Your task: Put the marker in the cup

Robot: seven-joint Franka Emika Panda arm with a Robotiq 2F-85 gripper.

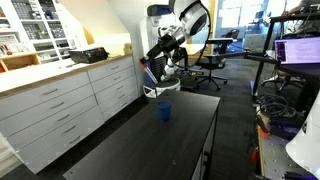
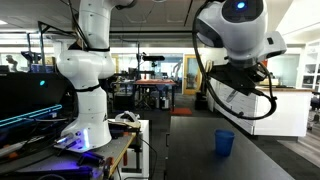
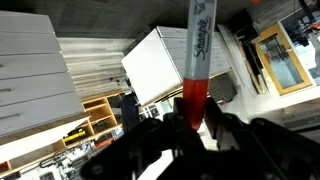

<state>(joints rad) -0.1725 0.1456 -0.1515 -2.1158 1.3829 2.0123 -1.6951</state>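
Observation:
In the wrist view the marker (image 3: 198, 45) is a slim grey-white Sharpie with a red lower section. It stands upright between the black fingers (image 3: 216, 128) of my gripper (image 3: 194, 120), which is shut on that red end. The small blue cup (image 1: 165, 111) stands upright on the black table (image 1: 150, 145), and it also shows as a cup (image 2: 225, 142) in the other exterior view. My gripper (image 1: 155, 56) hangs well above the table, beyond the cup's far side and apart from it. The marker can be made out in the first exterior view.
White drawer cabinets (image 1: 60, 100) run along one side of the table. An office chair (image 1: 210, 60) and a desk with a lit monitor (image 1: 297, 50) stand behind and beside it. My own white arm (image 2: 85, 70) stands on a bench beside the table.

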